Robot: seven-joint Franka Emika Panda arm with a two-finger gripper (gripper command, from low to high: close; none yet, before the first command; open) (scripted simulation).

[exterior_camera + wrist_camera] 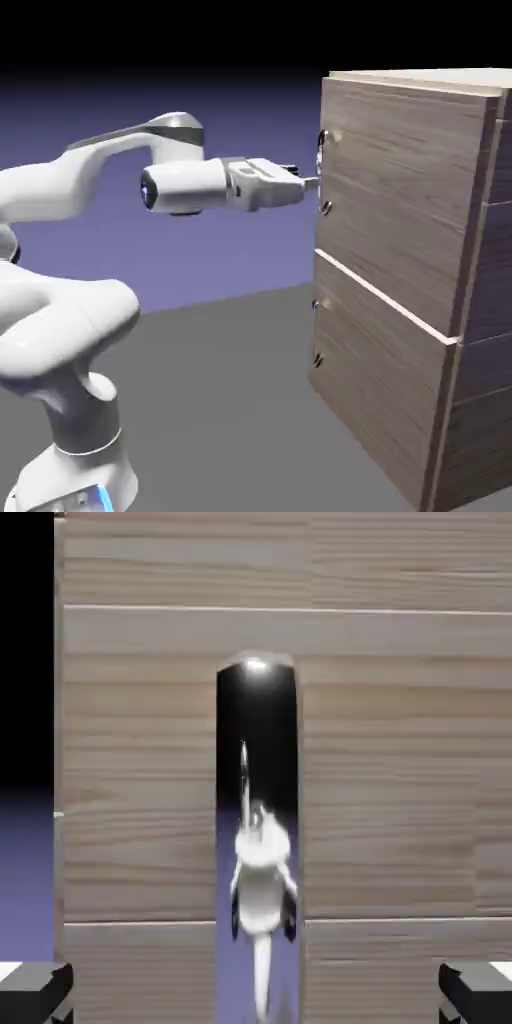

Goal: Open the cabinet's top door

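The cabinet (420,280) fills the right side of the exterior view, and the top door (400,190) is its upper wood panel, above a pale line that splits it from the lower panel. The door's small metal handle (322,172) sits on the left edge of that panel, near the top middle of the picture. The gripper (308,184) reaches in level from the left, and its tips are right at the handle, touching it or just short of it; which one is hard to tell from this side. In the hand view the handle (257,832) is a shiny upright strip in the middle of the picture, and its long side runs up and down. The two grey fingers (35,992) show only as small blocks in the bottom corners, far apart, so they stand wide with nothing between them yet. The handle lies straight ahead of the fingers and between them, so the next move looks like a short push forward and then a squeeze. The shiny strip mirrors the arm and the blue backdrop, which makes its real edges hard to see. How far the handle stands out from the wood cannot be told. The cabinet's right side and bottom are cut off in the exterior view. The door looks flat and shut, with no gap showing. The grey surface (230,400) lies under the arm.
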